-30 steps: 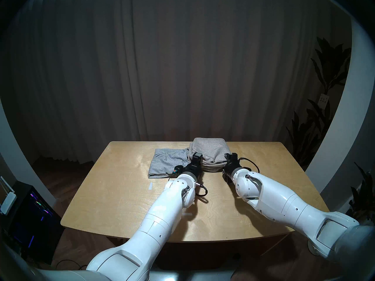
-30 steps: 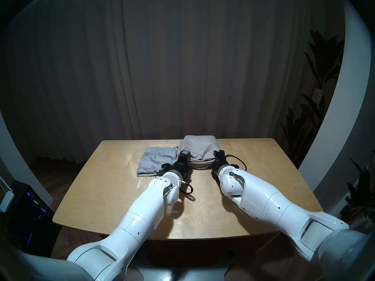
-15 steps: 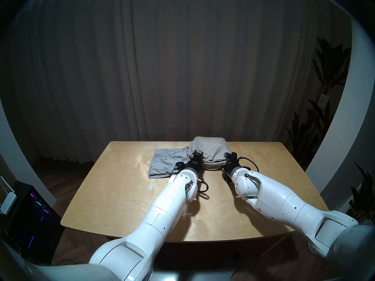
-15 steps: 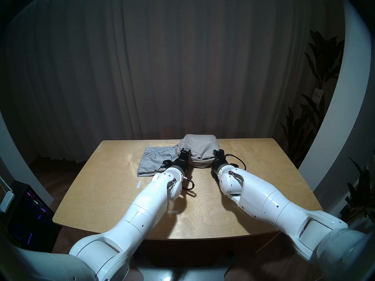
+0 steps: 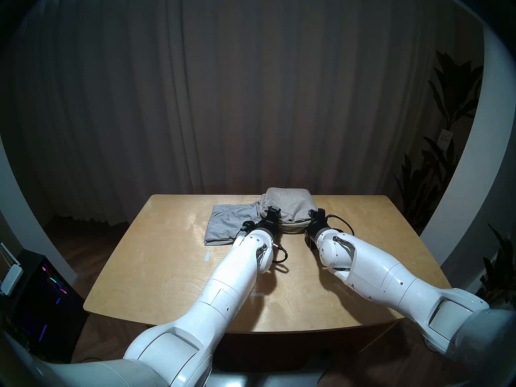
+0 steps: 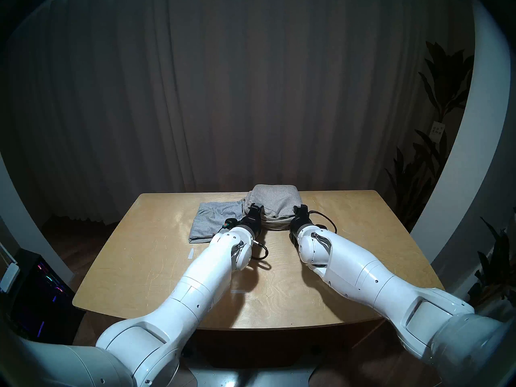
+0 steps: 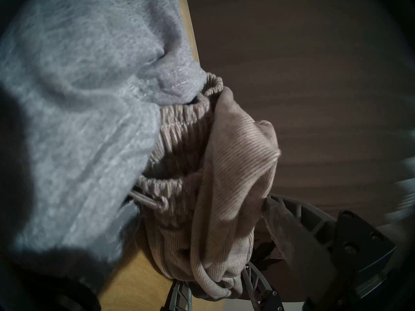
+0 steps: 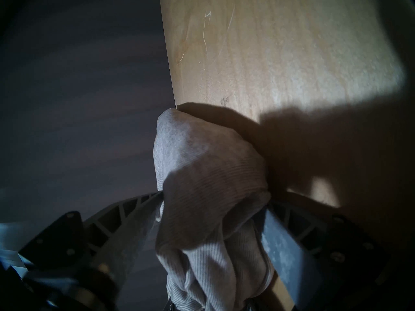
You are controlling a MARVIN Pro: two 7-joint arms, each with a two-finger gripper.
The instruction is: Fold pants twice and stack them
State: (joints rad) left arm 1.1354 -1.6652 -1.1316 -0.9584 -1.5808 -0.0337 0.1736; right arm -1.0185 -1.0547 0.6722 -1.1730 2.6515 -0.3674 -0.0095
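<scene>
The beige-grey pants (image 5: 287, 205) lie as a thick folded bundle at the far middle of the wooden table (image 5: 167, 266). Their left edge touches the smaller light grey pants (image 5: 227, 221), folded flat beside them. My left gripper (image 5: 272, 212) is shut on the bundle's near left corner. In the left wrist view the ribbed waistband and drawstring (image 7: 157, 202) bunch between its fingers (image 7: 292, 218). My right gripper (image 5: 315, 213) is shut on the near right corner. There the beige cloth (image 8: 202, 169) fills the gap between its fingers (image 8: 280, 236).
Two strips of pale tape (image 5: 207, 256) (image 5: 257, 294) mark the tabletop near my left forearm. The far table edge (image 8: 170, 79) runs close behind the bundle, with a dark curtain beyond. A computer case (image 5: 42, 294) stands on the floor at left and plants (image 5: 446, 126) at right.
Both arms have pushed slightly forward, away from me. The near edge of the beige bundle has shifted a little towards the far side with them. The light grey pants have not moved.
</scene>
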